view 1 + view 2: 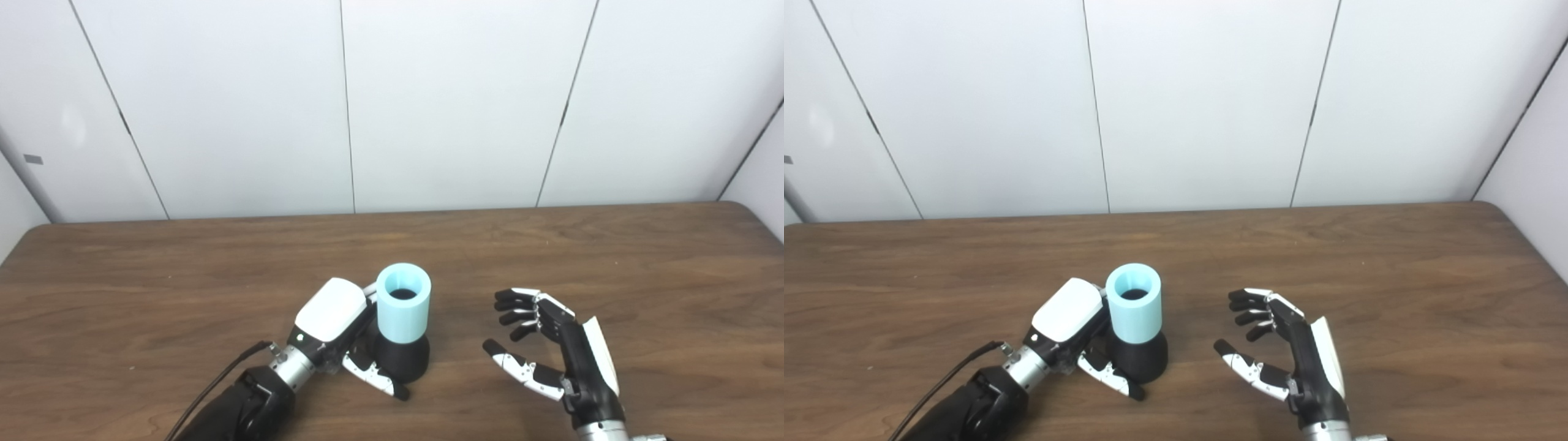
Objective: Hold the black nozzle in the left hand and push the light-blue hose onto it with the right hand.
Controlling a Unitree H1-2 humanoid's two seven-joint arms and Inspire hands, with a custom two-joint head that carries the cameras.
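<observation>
The hose (403,310) was seated upright on the nozzle (402,360), its long axis vertical and its open end pointing up, on the counter (643,263), where the nozzle was gripped by the left hand (343,337), while the right hand (545,343) was held apart, fingers spread and empty.

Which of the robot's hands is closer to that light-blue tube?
The left hand. It is wrapped around the black nozzle right under the light-blue hose, touching the assembly. The right hand sits open off to the side, apart from it.
</observation>
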